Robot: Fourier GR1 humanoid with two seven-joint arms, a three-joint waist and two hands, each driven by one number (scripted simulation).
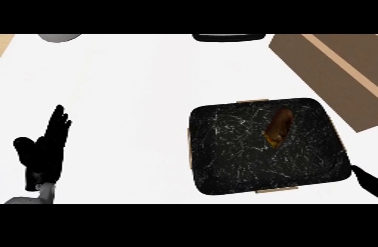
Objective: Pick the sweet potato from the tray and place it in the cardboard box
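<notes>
The brown oblong sweet potato [279, 127] lay on the black marbled tray [221, 161]. The black left hand [44, 151] rested open. The right hand [365, 180], barely in view, seemed unreadable. An off-centre grasp might roll the potato away.

A plain white counter [133, 91] fills the view, evenly lit. At its far edge sit a grey rounded shape [60, 37] and a dark flat shape [229, 37]; a tan strip [6, 42] shows at the far left corner.

Potato [279, 127] right of centre on the tray [229, 158], box [325, 66] beyond at upper right, left hand [46, 151] open far left.
</notes>
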